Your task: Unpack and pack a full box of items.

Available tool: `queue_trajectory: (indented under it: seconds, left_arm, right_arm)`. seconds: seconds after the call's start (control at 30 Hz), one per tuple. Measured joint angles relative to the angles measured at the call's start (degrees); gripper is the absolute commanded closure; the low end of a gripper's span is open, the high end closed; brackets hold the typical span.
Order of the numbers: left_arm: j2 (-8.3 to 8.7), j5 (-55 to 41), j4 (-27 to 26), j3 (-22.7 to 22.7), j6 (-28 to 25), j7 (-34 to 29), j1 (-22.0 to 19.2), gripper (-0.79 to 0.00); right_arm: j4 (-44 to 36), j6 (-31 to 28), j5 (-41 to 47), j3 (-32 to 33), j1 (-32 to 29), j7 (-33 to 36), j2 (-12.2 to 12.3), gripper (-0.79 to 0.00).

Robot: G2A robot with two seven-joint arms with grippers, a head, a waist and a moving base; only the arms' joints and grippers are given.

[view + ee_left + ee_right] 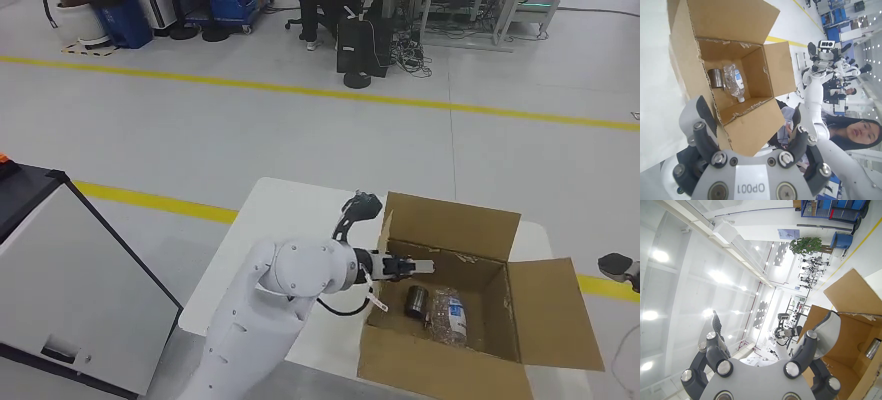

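An open cardboard box (450, 290) stands on the white table, flaps spread. On its floor lie a metal cylinder (416, 300) (715, 78) and a crushed clear plastic bottle (451, 316) (734, 81), side by side. My left gripper (749, 106) is open and hovers near the box's corner, holding nothing. My right gripper (773, 313) is open too, one finger (831, 323) at the top edge of a box wall; the cylinder (873, 349) shows beside it. In the top view one gripper (405, 266) reaches over the box's left wall, and the same arm's camera mount sits by the upright left flap.
The table (290, 215) has bare surface left of the box. A white cabinet with a dark top (60, 270) stands on the floor at the left. Another white robot (815, 81) stands beyond the box.
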Motion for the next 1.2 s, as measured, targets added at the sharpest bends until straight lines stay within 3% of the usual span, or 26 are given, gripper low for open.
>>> queue_trajectory:
  seconds: [0.37,0.77,1.0,1.2]
  left_arm:
    - [-1.56,-5.13,13.12,8.34,0.15,3.32,-5.65,-0.785]
    - [-2.77,-7.38,22.04,13.44,2.26,5.49,-9.93,-0.785]
    - [-3.03,-5.98,24.78,14.90,4.57,6.92,-11.58,-0.785]
    - [-2.42,-5.71,22.25,12.86,5.12,7.44,-11.55,-0.785]
  right_arm:
    - [-0.23,1.66,0.39,2.03,-0.31,-3.97,0.05,-0.785]
    - [6.97,3.69,-1.22,5.72,2.39,-6.20,1.00,-0.785]
    - [10.36,3.72,-2.67,5.81,4.06,-6.09,1.38,-0.785]
    - [12.34,4.76,-2.61,5.69,4.95,-6.01,1.50,-0.785]
